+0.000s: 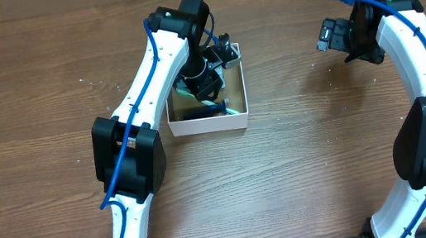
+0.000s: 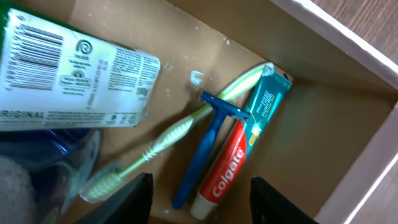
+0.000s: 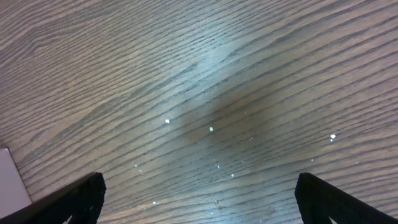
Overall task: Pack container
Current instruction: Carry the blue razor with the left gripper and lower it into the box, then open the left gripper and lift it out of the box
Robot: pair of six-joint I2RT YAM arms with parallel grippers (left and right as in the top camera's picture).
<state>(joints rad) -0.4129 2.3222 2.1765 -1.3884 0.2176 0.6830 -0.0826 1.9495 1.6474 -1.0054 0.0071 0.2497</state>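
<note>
The container [image 1: 237, 99] is a square white-walled box with a brown floor [image 2: 311, 124], at the table's middle back. My left gripper [image 2: 200, 202] is open and empty, reaching down inside it, seen from overhead [image 1: 209, 76]. On the box floor lie a red Colgate toothpaste tube [image 2: 239, 152], a blue razor [image 2: 208, 140], a green toothbrush [image 2: 168, 134] and a green-and-white labelled packet [image 2: 68, 81]. My right gripper [image 3: 199, 202] is open and empty above bare wood, far right of the box, seen from overhead [image 1: 334, 38].
The wooden table [image 1: 304, 173] surrounds the box. A white box corner [image 3: 12, 180] shows at the left edge of the right wrist view. A bluish clear object [image 2: 50, 155] lies under the packet in the box.
</note>
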